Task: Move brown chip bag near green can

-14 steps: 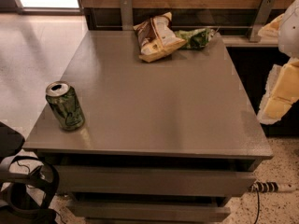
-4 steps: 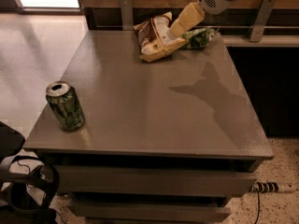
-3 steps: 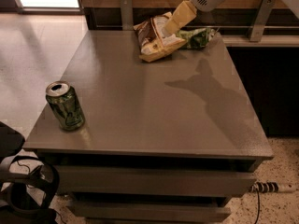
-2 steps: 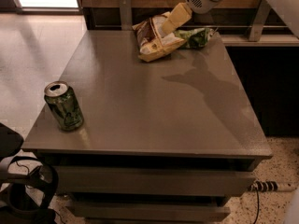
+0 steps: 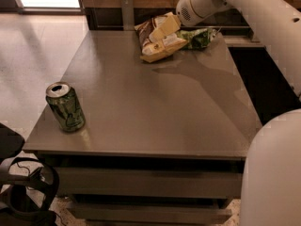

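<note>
The brown chip bag [image 5: 155,44] lies at the far edge of the grey table [image 5: 155,102], dark front with a white panel and tan edges. The gripper [image 5: 163,29] reaches in from the upper right on the white arm and sits right over the bag's top, its tan fingers open above the bag. The green can [image 5: 65,107] stands upright near the table's front left corner, far from the bag.
A smaller green snack bag [image 5: 200,37] lies just right of the brown bag. The white arm [image 5: 263,18] crosses the upper right and its bulky body [image 5: 273,173] fills the lower right. A dark cabinet and metal rail posts [image 5: 127,13] back the table.
The arm has swung in from the right and moved left and down, bringing the gripper over the brown chip bag. The can and bags have not moved.
</note>
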Controlling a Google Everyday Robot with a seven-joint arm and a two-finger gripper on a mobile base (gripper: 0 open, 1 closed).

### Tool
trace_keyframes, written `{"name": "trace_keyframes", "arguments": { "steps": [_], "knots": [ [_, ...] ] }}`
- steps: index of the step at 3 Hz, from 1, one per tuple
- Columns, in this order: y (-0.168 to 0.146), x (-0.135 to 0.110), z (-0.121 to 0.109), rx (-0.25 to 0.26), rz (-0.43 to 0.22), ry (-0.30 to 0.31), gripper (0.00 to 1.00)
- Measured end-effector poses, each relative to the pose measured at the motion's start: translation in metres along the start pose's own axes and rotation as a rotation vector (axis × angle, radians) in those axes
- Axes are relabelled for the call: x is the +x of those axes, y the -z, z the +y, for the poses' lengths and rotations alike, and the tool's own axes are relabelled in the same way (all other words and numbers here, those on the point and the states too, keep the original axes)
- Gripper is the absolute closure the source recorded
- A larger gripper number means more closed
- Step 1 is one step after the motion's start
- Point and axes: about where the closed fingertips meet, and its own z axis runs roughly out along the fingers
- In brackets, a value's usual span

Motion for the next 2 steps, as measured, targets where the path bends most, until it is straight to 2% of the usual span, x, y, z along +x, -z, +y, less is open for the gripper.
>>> {"name": "trace_keyframes", "arguments": {
  "steps": [2],
  "knots": [
    [-0.065, 0.007, 0.011, -0.034, -0.017, -0.018, 0.0]
  ]
}}
